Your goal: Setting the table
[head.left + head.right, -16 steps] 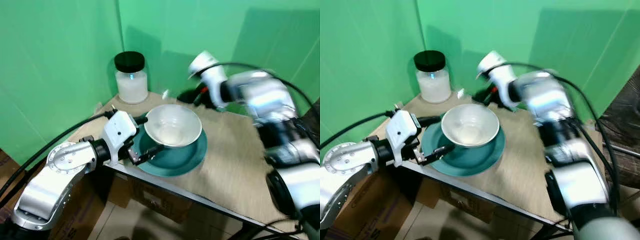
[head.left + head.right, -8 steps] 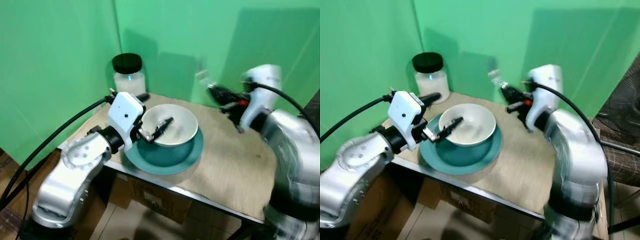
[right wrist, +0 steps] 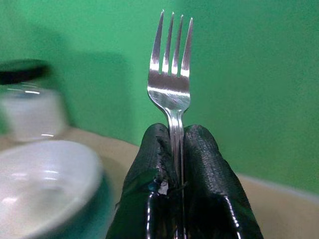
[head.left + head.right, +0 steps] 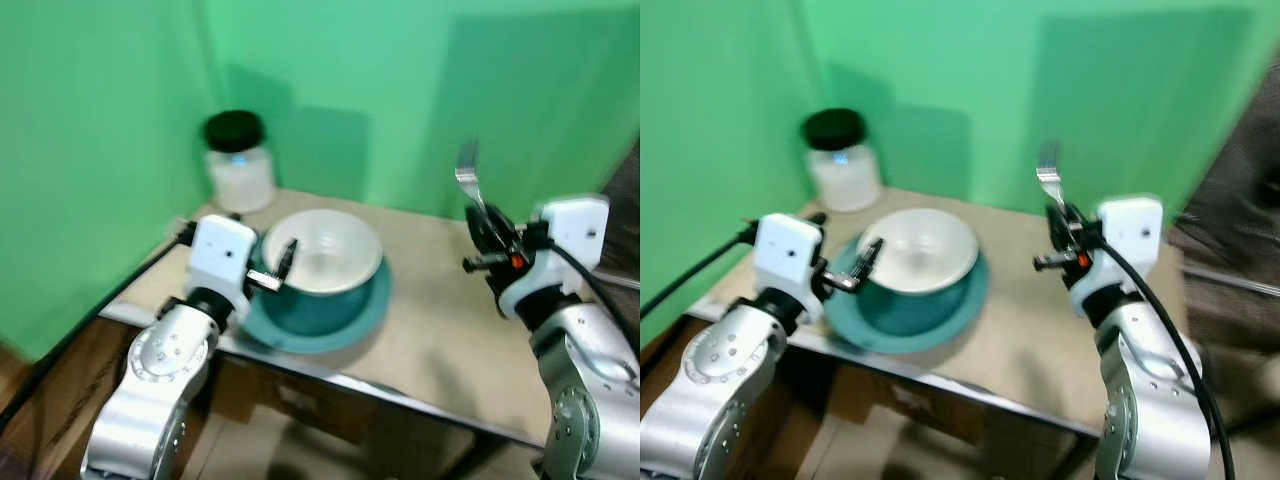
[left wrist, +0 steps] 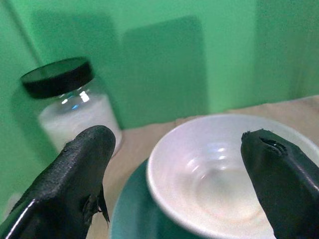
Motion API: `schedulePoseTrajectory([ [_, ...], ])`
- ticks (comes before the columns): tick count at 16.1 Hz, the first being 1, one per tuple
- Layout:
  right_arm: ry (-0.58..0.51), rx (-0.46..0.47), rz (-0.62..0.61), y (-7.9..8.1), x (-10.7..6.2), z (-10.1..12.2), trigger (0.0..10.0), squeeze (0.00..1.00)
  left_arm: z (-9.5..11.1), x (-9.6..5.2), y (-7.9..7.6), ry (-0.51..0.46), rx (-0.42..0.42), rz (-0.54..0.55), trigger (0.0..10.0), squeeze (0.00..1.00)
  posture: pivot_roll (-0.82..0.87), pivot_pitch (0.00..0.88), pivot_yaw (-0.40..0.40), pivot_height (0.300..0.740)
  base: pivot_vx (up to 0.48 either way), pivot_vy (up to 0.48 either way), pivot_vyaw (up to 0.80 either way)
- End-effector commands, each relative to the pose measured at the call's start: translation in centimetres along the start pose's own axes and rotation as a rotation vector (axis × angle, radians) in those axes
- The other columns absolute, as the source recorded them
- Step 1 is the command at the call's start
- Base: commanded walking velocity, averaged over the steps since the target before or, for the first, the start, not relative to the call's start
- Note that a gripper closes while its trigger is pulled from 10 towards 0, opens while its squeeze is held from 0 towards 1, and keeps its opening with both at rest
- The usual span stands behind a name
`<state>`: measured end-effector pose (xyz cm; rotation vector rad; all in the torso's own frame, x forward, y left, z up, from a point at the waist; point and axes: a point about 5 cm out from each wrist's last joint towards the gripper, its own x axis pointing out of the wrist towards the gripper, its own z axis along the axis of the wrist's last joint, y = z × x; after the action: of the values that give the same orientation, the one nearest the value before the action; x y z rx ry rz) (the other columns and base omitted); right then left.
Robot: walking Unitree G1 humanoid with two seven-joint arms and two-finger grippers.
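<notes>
The right tool (image 3: 172,149) pinches a shiny steel fork (image 3: 171,94) upright above the tan surface (image 4: 440,310). The left tool (image 5: 184,169), fingers spread, flanks the smooth white bowl (image 4: 322,250) on its teal plate (image 4: 355,318).

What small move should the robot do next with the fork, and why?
Probably the right end effector should lower the fork onto the bare table beside the teal plate. It holds the fork upright, tines up, in the air to the right of the plate. The white bowl already sits on the plate, and the left end effector is open near the bowl's rim.
</notes>
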<state>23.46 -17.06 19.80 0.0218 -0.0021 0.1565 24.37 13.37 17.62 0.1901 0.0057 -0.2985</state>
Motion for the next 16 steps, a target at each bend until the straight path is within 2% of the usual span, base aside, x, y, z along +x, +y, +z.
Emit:
schedulePoseTrajectory([
  [1, 0.012, 0.097, -0.021, 0.8, 0.2, -0.8, 10.0, 0.0, 0.2, 0.0, 0.1, -0.005, 0.009, 0.023, 10.0, 0.0, -0.07, 0.023, 0.007, 0.74, 0.0, 0.0, -0.8],
  [5, -0.007, 0.003, -0.011, 0.9, 0.4, -0.8, 10.0, 0.0, 0.0, -0.2, 0.1, 0.008, 0.02, 0.063, 10.0, 0.0, -0.06, 0.038, -0.009, 0.74, 0.0, 0.0, -0.8],
  [11, 0.016, 0.026, -0.001, 2.0, -0.1, -2.0, 10.0, 0.0, -0.3, -0.2, 0.3, 0.023, 0.024, 0.064, 10.0, 0.0, -0.05, 0.033, 0.002, 0.74, 0.0, 0.0, -0.8],
  [12, 0.024, 0.016, 0.017, 1.9, -0.2, -2.3, 10.0, 0.0, -0.3, 0.0, 0.2, 0.025, 0.025, 0.059, 10.0, 0.0, -0.06, 0.03, 0.001, 0.74, 0.0, 0.0, -0.8],
  [16, 0.078, -0.066, 0.054, -0.5, -1.4, -3.3, 10.0, 0.0, -0.3, 0.2, 0.2, 0.02, 0.02, 0.053, 10.0, 0.0, -0.07, 0.014, 0.006, 0.74, 0.0, 0.0, -0.8],
])
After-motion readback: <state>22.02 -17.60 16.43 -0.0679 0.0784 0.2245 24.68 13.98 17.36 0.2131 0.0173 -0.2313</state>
